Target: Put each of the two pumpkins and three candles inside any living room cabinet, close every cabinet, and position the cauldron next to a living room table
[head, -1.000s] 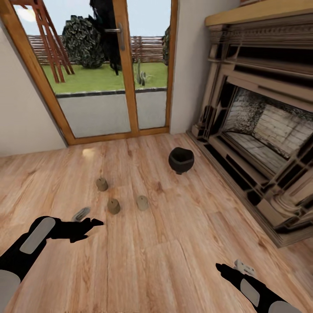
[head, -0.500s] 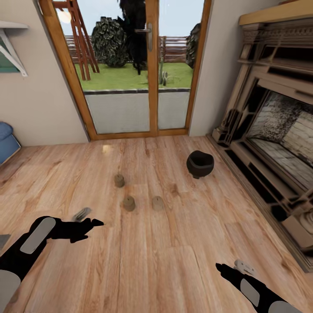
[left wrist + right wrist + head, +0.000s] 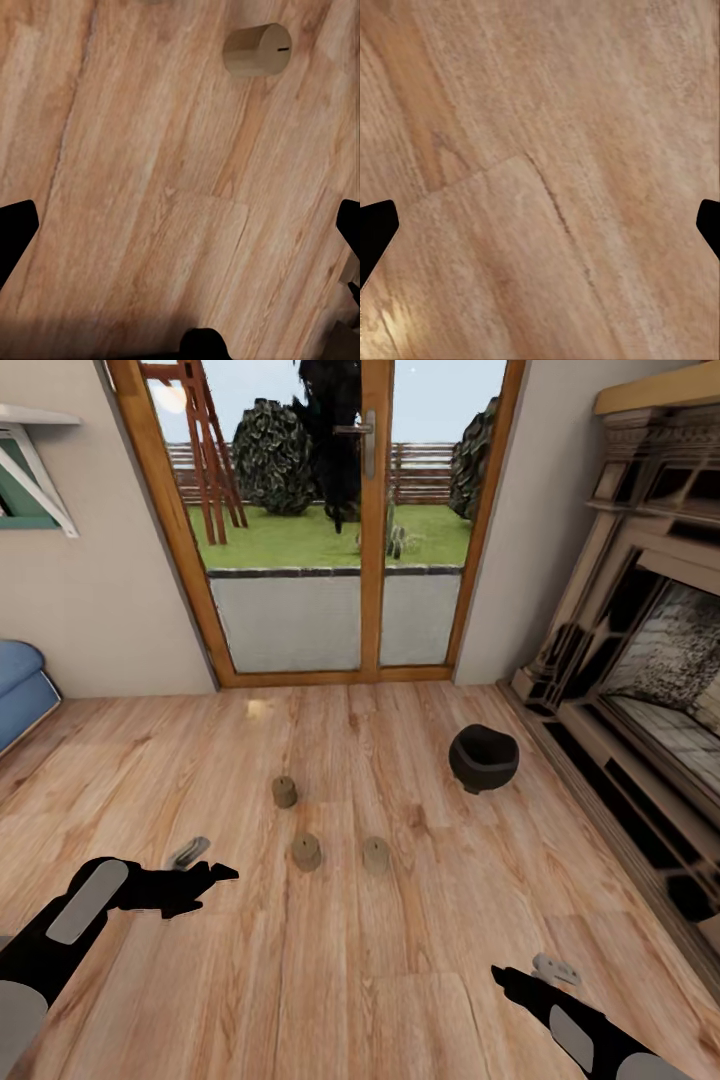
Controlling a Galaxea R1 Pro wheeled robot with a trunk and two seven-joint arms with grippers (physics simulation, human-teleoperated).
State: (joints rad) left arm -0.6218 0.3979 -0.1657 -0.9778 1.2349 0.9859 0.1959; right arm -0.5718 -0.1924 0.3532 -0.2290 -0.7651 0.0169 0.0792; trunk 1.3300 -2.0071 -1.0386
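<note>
We see the cauldron (image 3: pixel 483 757) upright on the wooden floor (image 3: pixel 400 960) at far right beside the fireplace (image 3: pixel 640 690), its inside dark. Three candles (image 3: pixel 306 851) stand apart left of it, nothing between. Both our left pincer (image 3: pixel 205 872) and right pincer (image 3: pixel 520 980) hover spread apart, empty.

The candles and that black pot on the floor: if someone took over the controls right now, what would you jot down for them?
Left end effector and right end effector: both open, empty, above bare floor.
Three candles stand on the floor ahead, untouched.
Cauldron sits on the floor near the fireplace.
Done: nothing visible yet.
Left: store the candles and pumpkins, close the cabinets, move the cauldron beside the table.
</note>
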